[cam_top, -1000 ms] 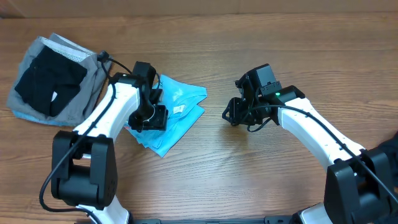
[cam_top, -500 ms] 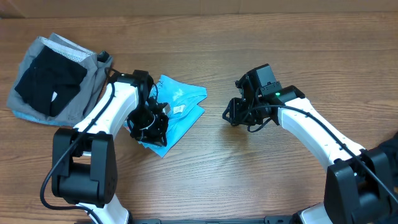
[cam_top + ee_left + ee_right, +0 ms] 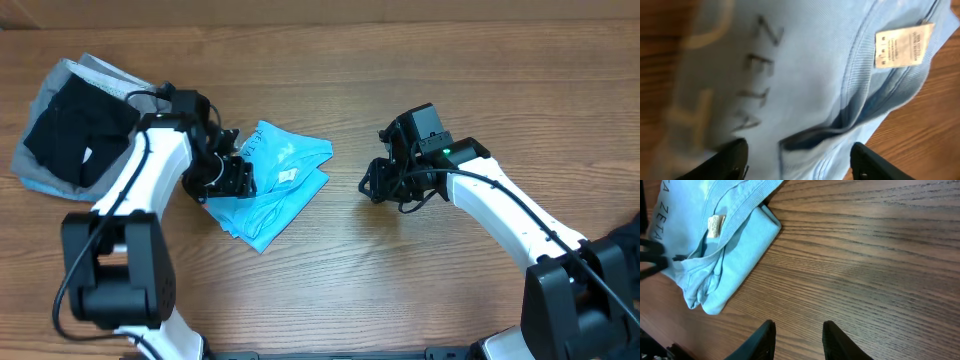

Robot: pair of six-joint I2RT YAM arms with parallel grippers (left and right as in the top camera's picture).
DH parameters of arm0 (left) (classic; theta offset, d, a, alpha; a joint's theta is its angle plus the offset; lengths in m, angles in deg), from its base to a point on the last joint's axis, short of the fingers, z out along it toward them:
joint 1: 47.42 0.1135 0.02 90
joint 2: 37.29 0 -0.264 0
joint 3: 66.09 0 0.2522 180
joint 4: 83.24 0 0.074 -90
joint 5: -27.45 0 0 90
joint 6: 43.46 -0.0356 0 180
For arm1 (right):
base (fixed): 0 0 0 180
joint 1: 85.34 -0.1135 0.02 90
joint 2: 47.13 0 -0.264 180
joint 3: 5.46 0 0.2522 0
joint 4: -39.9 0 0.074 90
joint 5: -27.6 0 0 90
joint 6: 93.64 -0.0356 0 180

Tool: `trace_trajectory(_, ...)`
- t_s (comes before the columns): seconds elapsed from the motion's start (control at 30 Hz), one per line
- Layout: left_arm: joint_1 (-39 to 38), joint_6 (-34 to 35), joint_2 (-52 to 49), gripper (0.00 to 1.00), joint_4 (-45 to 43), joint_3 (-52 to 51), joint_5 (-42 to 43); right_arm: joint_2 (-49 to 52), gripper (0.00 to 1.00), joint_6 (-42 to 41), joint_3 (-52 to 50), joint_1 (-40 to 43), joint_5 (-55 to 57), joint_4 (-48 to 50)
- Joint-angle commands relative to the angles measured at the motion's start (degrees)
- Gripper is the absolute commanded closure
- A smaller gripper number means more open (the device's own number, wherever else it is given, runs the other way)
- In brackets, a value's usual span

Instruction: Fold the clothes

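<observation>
Left arm bends in from seven o'clock, the left gripper [image 3: 231, 178] spread apart over the folded light-blue T-shirt [image 3: 282, 185]. At the shirt's three o'clock the right gripper [image 3: 372, 184] hovers, parted and empty.

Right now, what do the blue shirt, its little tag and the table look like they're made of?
Blue shirt: soft matte knit, probably cotton jersey; it creases loosely and has a ribbed neckband.
Tag: a thin cream label with dark print, either woven cloth or papery stuff; the look leaves that open.
Table: brown wood or a wood-look laminate with long grain lines and a slight sheen.
</observation>
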State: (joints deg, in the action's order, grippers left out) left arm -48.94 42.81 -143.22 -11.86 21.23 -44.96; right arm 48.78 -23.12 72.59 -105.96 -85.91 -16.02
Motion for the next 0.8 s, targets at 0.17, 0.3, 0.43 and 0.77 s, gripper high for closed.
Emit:
trace_trajectory(0.17, -1.22, -3.96, -6.54, 0.80, 3.98, -0.48, 6.51, -1.25, 0.65, 0.46, 0.26, -0.02, 1.66, -1.25)
trace_trajectory(0.3, -0.42, -5.55, -4.39, 0.93, 9.31, 0.74, 6.49, -1.25, 0.66, 0.46, 0.26, -0.02, 2.08, -1.46)
trace_trajectory(0.43, -0.28, -8.41, 0.48, 0.94, 17.33, 4.24, 6.27, -1.25, 0.65, 0.46, 0.26, -0.02, 3.54, -1.46)
trace_trajectory(0.77, -3.56, -8.46, 4.04, 0.70, 23.19, 3.26, 6.45, -1.25, 0.65, 0.46, 0.26, -0.02, 4.63, -1.09)
